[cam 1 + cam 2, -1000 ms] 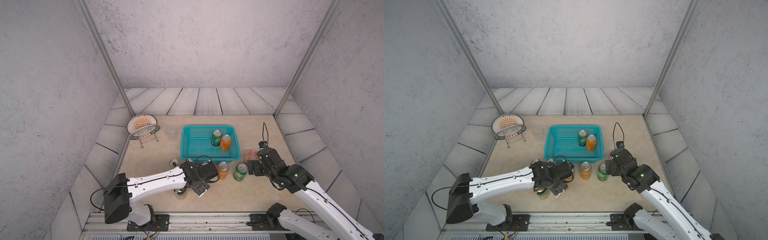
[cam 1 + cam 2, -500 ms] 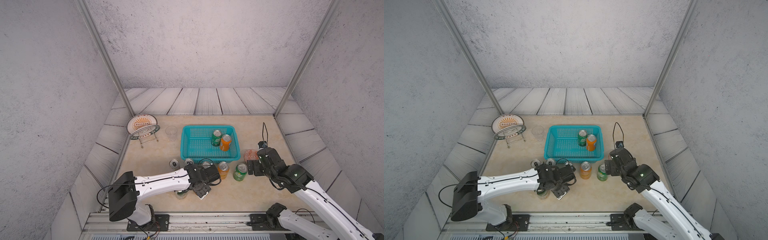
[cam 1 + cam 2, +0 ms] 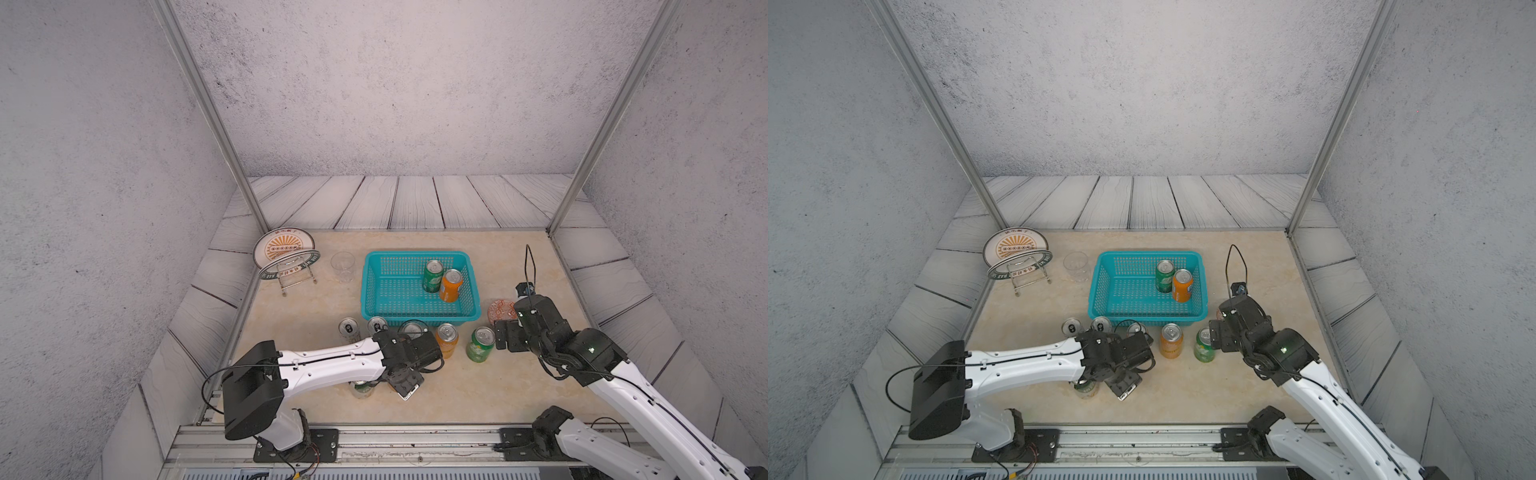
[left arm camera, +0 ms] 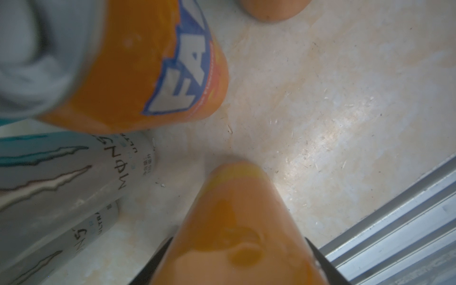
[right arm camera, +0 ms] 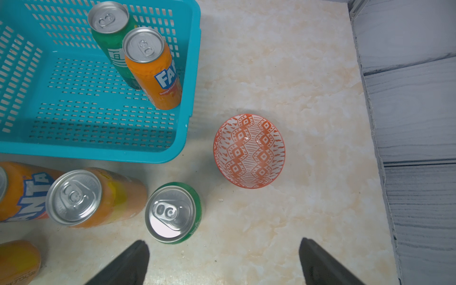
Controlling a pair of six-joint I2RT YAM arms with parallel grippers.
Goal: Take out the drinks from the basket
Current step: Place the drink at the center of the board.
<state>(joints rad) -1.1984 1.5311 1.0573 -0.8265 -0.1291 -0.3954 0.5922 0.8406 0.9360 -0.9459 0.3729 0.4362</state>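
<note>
Nearest, the left fingers (image 4: 329,271) are clenched on an orange can (image 4: 237,222) low over the counter (image 3: 498,395), with the white-green can (image 3: 360,388) beside them. Beyond stand two slim silver cans (image 3: 348,328), two more orange cans (image 3: 446,340) and a green can (image 3: 481,345), near which the right fingers (image 5: 128,266) hang spread and empty. Farther, the basket (image 3: 417,253) holds a second green can (image 3: 433,276) and a last orange can (image 3: 451,286) at its right. I judge seven out, two left.

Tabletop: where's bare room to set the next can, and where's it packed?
Free: near strip between the green can and the front rail; the far-right corner beyond the patterned dish; the patch between the clear cup and the silver cans. Packed: beside the basket, along its near edge, where the left tool holds an orange can.
</note>
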